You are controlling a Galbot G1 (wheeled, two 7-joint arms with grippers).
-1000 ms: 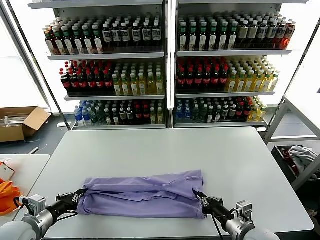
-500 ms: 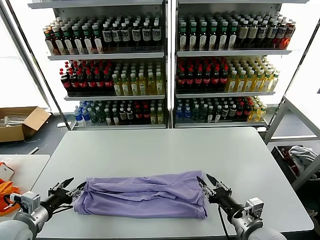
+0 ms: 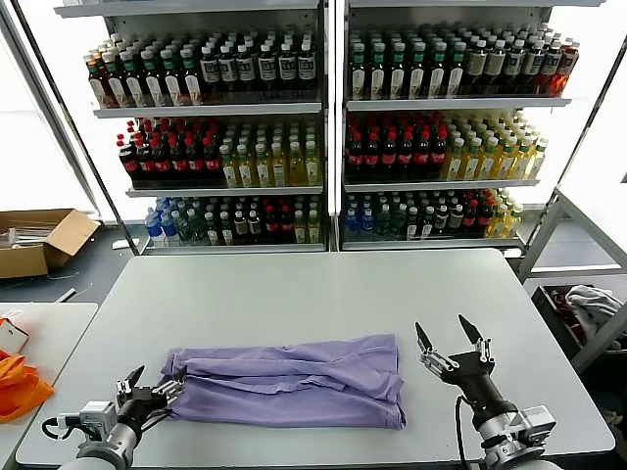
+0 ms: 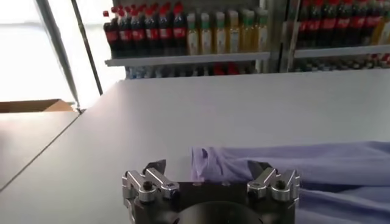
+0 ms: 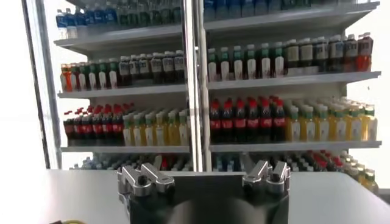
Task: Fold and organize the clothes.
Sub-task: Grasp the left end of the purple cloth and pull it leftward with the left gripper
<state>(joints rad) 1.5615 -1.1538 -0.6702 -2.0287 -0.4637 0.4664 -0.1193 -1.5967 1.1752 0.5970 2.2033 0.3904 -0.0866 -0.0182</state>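
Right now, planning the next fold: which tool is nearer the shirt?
Left. The left tool sits open at the shirt's left end; the right tool is open, raised clear beyond its right edge.

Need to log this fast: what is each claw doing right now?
Left claw: open, empty, at the left end of the folded lavender T-shirt.
Right claw: open, empty, raised clear of the shirt's right end.

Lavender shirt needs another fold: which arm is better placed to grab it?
Probably the left. The left end effector sits open, low at the lavender shirt's left end. The right end effector is open but lifted clear, its wrist view facing the shelves.
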